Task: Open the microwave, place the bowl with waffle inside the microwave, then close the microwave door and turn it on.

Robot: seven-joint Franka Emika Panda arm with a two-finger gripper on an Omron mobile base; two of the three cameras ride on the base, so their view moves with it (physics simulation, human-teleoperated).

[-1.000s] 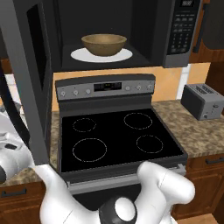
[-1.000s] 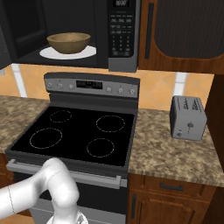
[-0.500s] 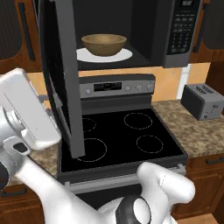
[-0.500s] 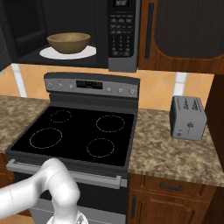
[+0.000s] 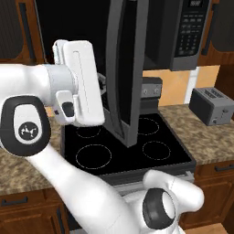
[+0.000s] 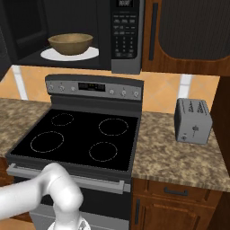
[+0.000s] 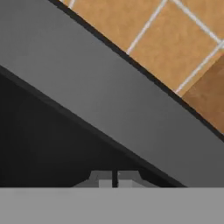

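The bowl (image 6: 70, 44) sits on the turntable (image 6: 90, 54) inside the microwave (image 6: 90, 31), door (image 5: 125, 73) half-swung, jaws together.

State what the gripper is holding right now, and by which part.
Nothing is held. In the hand view the gripper has its fingertips shut together with nothing between them, close against the microwave door, which stands partly swung.
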